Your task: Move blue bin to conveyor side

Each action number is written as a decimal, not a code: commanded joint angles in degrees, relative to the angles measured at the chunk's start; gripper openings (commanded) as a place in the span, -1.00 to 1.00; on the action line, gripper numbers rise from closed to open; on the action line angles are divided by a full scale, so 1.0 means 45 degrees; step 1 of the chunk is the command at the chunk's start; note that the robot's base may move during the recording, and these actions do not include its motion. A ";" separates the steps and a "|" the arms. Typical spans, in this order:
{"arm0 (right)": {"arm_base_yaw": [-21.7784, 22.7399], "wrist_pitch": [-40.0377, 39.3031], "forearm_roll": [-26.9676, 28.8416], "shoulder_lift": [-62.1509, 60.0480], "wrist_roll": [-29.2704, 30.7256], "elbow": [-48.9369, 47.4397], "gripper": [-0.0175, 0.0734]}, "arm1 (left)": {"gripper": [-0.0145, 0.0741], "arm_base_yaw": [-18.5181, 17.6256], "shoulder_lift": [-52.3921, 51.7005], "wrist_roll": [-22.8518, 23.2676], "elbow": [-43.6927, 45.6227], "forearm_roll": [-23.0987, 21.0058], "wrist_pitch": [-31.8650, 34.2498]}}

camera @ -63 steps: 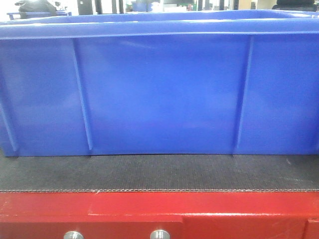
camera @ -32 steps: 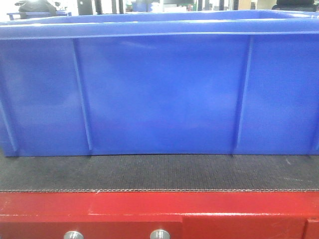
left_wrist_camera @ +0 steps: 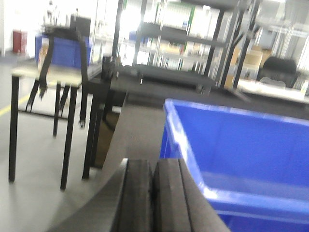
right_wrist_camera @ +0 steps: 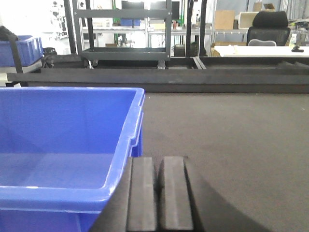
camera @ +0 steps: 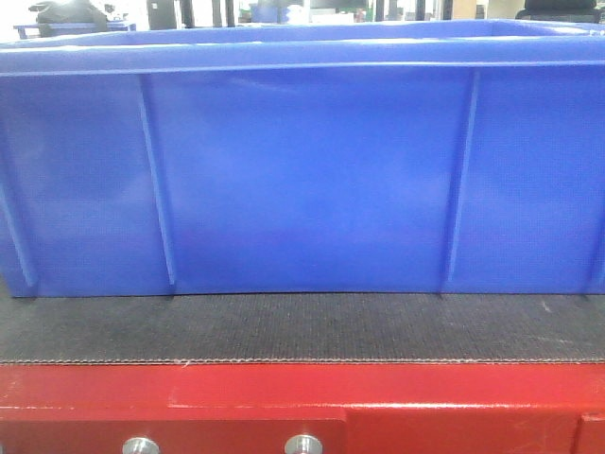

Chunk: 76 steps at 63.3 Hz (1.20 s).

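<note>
The blue bin (camera: 302,170) stands on the dark conveyor belt (camera: 302,326) above its red frame (camera: 284,397) and fills the front view. It looks empty inside in both wrist views. My left gripper (left_wrist_camera: 153,166) is shut and empty, just left of the bin's near left corner (left_wrist_camera: 183,140). My right gripper (right_wrist_camera: 158,162) is shut and empty, just right of the bin's near right corner (right_wrist_camera: 130,140), over the belt (right_wrist_camera: 231,135). Neither gripper shows in the front view.
A black-legged table (left_wrist_camera: 43,77) stands on the floor left of the belt. Black shelving racks (right_wrist_camera: 125,29) and a dark frame line the far side of the belt. Another blue crate (right_wrist_camera: 19,48) sits far left. An office chair (right_wrist_camera: 270,26) is at the back right.
The bin and belt hold their place in the front view; only a slight shift of the picture shows.
</note>
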<state>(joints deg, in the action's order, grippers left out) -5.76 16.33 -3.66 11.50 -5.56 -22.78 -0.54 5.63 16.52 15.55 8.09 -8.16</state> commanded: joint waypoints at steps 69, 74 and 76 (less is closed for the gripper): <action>0.0029 -0.2230 0.2082 -0.2555 0.2826 0.4526 -0.81 | -0.71 0.0053 -0.0879 0.0047 -0.0030 0.0057 0.0117; 0.0029 -0.3113 0.2082 -0.2555 0.2641 0.5039 -0.81 | -0.71 0.0053 -0.0879 0.0047 -0.0030 0.0057 0.0117; 0.0029 -0.3629 0.2082 -0.2555 0.2527 0.5062 -0.81 | -0.71 0.0053 -0.0879 0.0047 -0.0030 0.0057 0.0117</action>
<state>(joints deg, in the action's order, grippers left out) -5.76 6.34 5.10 0.36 6.09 -0.85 -0.44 1.92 16.52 15.55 8.09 -8.45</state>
